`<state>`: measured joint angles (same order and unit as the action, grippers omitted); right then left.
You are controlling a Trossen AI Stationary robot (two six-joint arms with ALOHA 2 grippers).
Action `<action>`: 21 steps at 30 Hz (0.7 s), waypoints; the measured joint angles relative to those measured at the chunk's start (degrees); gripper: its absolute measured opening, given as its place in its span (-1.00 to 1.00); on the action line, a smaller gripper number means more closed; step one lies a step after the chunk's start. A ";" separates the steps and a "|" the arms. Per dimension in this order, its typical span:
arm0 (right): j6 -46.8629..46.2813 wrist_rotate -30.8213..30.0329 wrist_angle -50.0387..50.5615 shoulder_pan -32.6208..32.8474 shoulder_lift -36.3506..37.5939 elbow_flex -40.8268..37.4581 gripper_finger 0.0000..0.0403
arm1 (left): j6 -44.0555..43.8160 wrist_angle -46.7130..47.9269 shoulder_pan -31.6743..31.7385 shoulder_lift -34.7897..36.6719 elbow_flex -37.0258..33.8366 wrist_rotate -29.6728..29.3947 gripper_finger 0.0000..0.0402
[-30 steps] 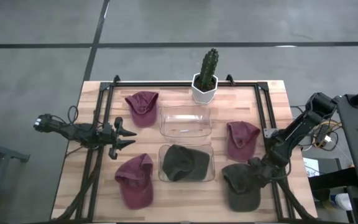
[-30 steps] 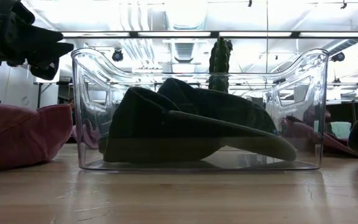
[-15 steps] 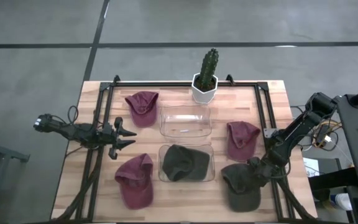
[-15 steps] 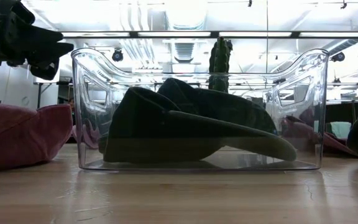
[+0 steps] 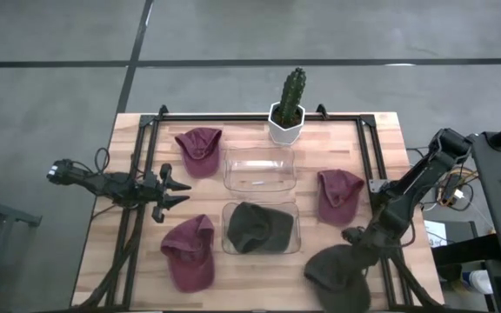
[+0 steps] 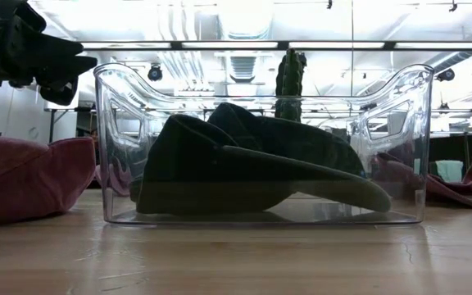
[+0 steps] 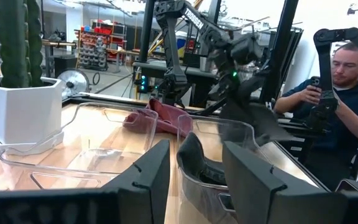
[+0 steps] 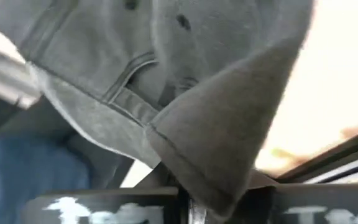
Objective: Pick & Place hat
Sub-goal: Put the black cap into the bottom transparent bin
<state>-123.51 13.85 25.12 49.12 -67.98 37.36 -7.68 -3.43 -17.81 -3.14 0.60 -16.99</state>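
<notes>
High view, far left: left gripper [image 5: 174, 191] parked over the table's [image 5: 390, 130] left rail, fingers partly open, gripping nothing. Just ahead of those fingertips and to either side, two maroon caps: one [image 5: 199, 149] toward the far edge, one [image 5: 190, 252] toward the near edge, both flat on the wood and clear of the gripper.

Further ahead of that gripper, at mid-table, two clear bins side by side. Far bin [image 5: 259, 168] bare inside; near bin [image 5: 261, 228] holding a dark olive cap [image 5: 259, 226]. Beyond the far bin, at the table's back edge, a cactus [image 5: 292, 87] upright in a white pot [image 5: 285, 127].

Right of the bins, a third maroon cap [image 5: 338, 195], lying just beyond the right gripper [image 5: 353, 239], apart from it.

Right gripper low over the near right corner, clenched on the edge of a dark grey cap [image 5: 337, 276]. Cap hanging bunched from the fingertips, out toward the near edge. Same grip close up in the right wrist view: a fold of grey fabric [image 8: 216, 143] pinched between the two fingers.

Low view: olive cap [image 6: 252, 164] resting brim-down on the bin's floor, left gripper [image 6: 31, 49] high above the wood.

Left wrist view: a seated person [image 7: 347, 93] past the table, holding a phone.
</notes>
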 joint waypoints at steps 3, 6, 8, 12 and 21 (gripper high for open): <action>5.83 0.10 0.01 0.00 0.54 4.04 -0.93 | 0.00 0.01 0.01 -0.01 0.00 0.00 -0.30; 11.75 -0.39 -0.05 0.00 0.76 7.83 -0.93 | 0.00 -0.01 -0.01 0.01 0.00 -0.02 -0.30; 15.46 -1.80 0.42 0.00 0.85 9.96 -0.94 | 0.00 -0.01 -0.01 0.01 0.00 0.00 -0.30; 22.29 -7.38 2.78 -0.02 0.93 13.86 -0.94 | 0.00 -0.01 0.00 0.01 0.00 0.00 -0.30; 42.95 -16.06 6.99 -2.94 0.93 19.90 -0.94 | -0.02 -0.02 -0.01 0.01 0.00 0.00 -0.30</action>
<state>-80.55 -2.21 32.12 46.18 -67.05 57.26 -7.70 -3.44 -17.82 -3.14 0.60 -16.99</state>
